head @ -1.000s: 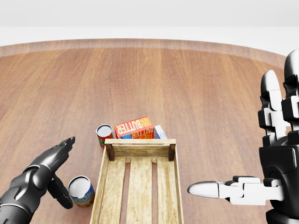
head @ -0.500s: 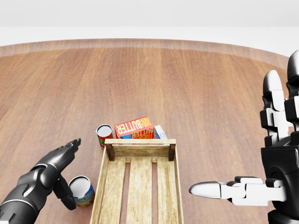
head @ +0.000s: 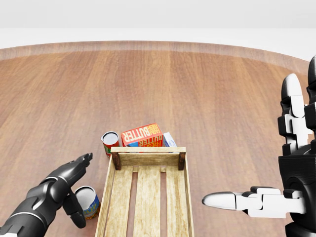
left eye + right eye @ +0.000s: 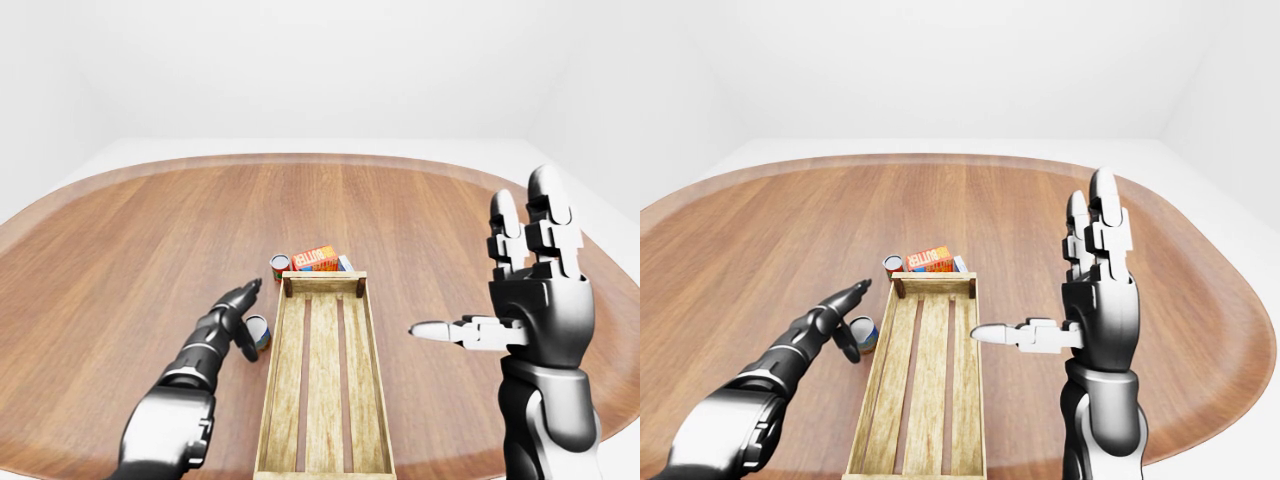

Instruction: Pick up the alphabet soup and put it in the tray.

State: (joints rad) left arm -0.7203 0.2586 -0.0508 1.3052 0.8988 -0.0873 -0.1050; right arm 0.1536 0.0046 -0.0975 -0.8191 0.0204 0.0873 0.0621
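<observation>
Both spread: left robot hand (image 3: 69,185) beside the alphabet soup (image 3: 88,202), right robot hand (image 3: 291,173) by the tray (image 3: 146,197).

I stood in a bare simulated test room, not a lived-in home. Plain white walls (image 4: 300,70) surrounded one large rounded wooden table (image 4: 420,200). On it sat only a slatted wooden tray (image 3: 148,197), two cans and a butter box (image 3: 142,134).
</observation>
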